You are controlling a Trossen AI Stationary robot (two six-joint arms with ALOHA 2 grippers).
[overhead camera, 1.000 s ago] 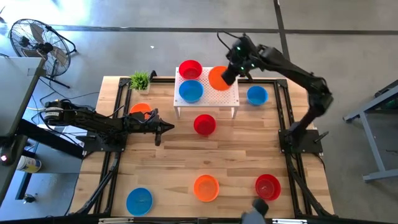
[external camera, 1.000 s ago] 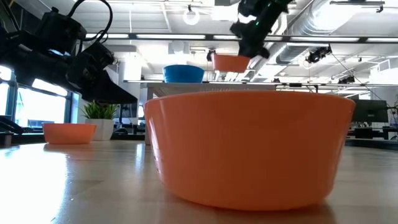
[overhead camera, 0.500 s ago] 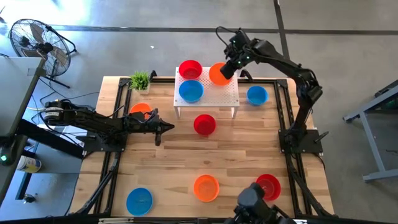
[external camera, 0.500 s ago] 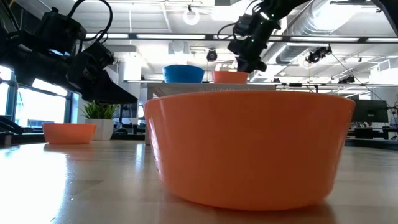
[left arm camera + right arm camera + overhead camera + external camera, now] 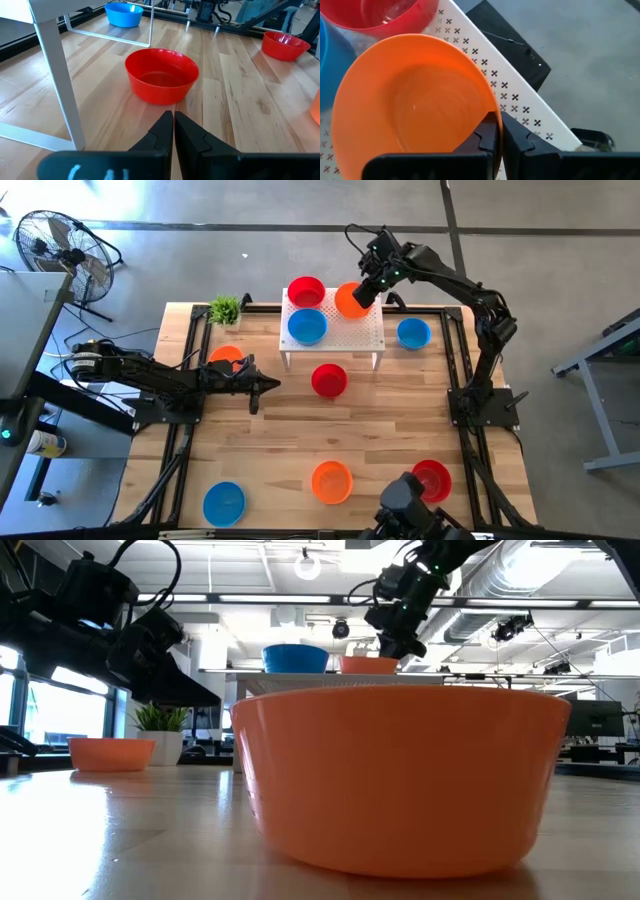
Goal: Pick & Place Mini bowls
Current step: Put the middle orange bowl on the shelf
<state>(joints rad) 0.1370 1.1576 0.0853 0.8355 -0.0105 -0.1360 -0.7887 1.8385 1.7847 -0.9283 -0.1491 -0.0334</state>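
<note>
Red bowl [image 5: 161, 76] just beyond the tool [image 5: 173, 118] (fingers together).

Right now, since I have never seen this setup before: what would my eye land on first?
Bright mini bowls in red, blue and orange are scattered over the wooden table. The right gripper is shut on the rim of an orange bowl on the white perforated stand at the table's far side, beside a red bowl and a blue bowl. The left gripper waits shut, pointing at another red bowl on the table.

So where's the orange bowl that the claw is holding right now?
From above, the orange bowl sits on the white stand, at its far right, beside the red bowl, its rim pinched by the right claw.
</note>
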